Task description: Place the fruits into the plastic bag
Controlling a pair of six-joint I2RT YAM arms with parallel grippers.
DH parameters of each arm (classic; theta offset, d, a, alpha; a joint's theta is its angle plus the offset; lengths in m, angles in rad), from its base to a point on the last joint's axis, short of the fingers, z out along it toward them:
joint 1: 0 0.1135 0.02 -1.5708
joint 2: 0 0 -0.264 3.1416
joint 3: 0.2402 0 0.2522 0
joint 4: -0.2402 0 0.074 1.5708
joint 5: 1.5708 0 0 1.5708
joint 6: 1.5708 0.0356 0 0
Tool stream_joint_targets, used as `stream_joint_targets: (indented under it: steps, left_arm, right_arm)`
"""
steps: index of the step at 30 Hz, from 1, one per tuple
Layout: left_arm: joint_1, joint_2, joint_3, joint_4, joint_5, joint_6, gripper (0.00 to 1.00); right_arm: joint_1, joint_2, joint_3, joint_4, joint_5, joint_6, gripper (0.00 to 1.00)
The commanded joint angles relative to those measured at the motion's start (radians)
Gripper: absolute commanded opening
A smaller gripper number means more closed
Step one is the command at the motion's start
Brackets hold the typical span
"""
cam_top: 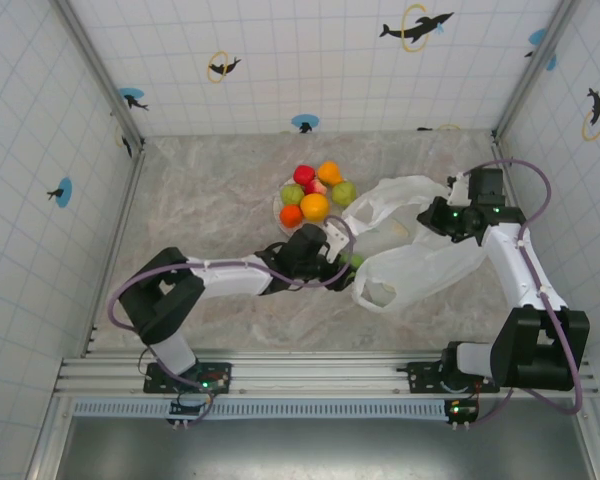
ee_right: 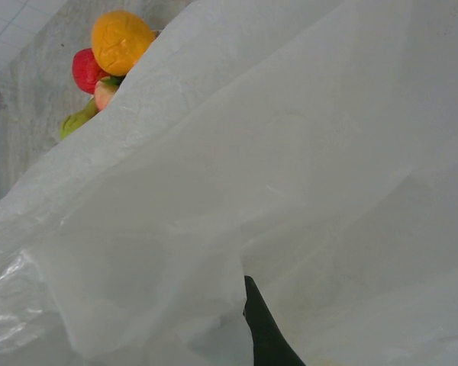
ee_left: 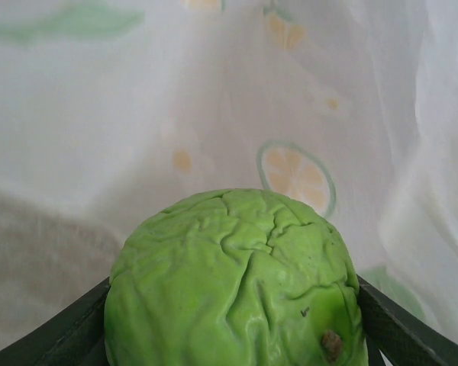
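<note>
Left jaws clasp green fruit (ee_left: 237,282), marbled table (cam_top: 210,190)

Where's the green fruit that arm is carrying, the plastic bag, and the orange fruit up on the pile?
green fruit (ee_left: 233,282): left wrist view, middle of its wrinkled skin.
plastic bag (cam_top: 435,262): top external view, its crumpled lower side.
orange fruit (ee_right: 120,40): right wrist view, centre of its skin.
</note>
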Motion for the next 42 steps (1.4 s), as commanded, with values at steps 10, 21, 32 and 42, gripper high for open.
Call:
stream_joint_targets:
  steps: [10, 21, 32, 42]
  left_arm:
    - [-0.008, 0.147, 0.23, 0.181, -0.04, -0.078, 0.56]
    - [-0.037, 0.284, 0.353, 0.288, -0.165, -0.162, 0.59]
    - [-0.054, 0.463, 0.459, 0.312, -0.167, -0.266, 0.69]
    - [-0.052, 0.431, 0.431, 0.305, -0.175, -0.225, 0.86]
  right_arm:
    - [0.028, -0.035, -0.067, 0.037, -0.167, 0.07, 0.0]
    - [0.031, -0.093, -0.088, 0.069, -0.284, 0.151, 0.0]
    - [0.023, -0.095, -0.118, 0.205, -0.374, 0.234, 0.0]
    - [-0.014, -0.093, -0.162, 0.191, -0.366, 0.184, 0.0]
